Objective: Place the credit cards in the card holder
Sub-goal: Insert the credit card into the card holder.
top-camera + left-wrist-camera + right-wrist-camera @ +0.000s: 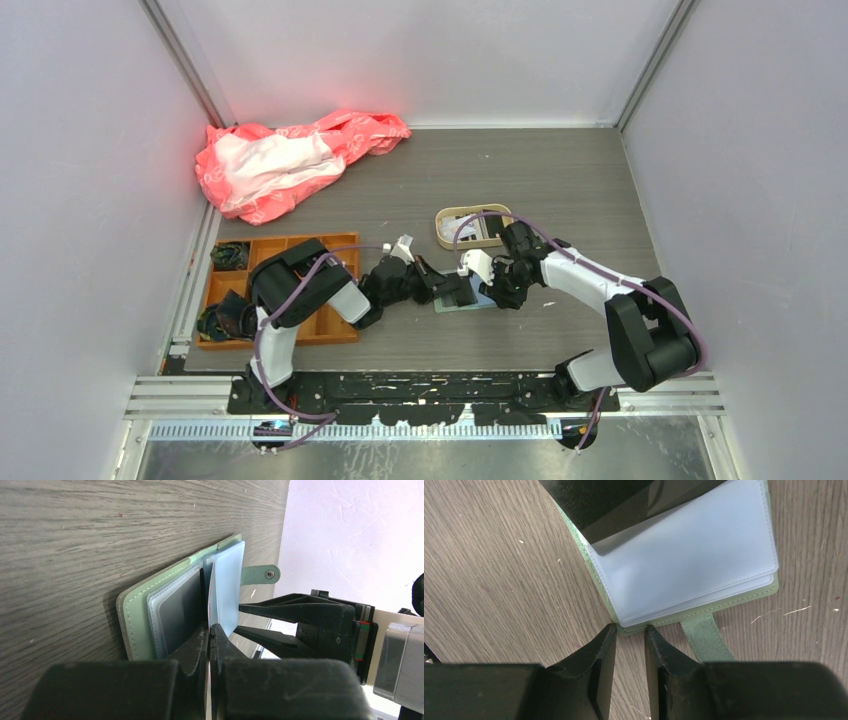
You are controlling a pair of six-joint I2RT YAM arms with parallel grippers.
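The grey surface (560, 190) carries the green wallet (769, 587), which lies open just in front of the two arms and between them. Its clear pockets are parted. One is dark and the next pale blue.

The left gripper (210, 629) is clamped on a thin card (209, 600), seen edge-on with its far end between those two pockets. The right gripper (630, 630) has its fingers a little apart at the wallet's near rim, beside the strap. I cannot tell whether it presses on the rim.

The step in hand looks like seating this card. To do it well:

- **Alignment:** keep the card's edge square to the pocket mouth and slide it along the slot rather than down onto it.
- **Bracing:** use the right gripper to pin the rim so the wallet cannot skate away under the push.
- **Main risk:** the card may slip between two pockets instead of inside one, so release only once it is mostly in.
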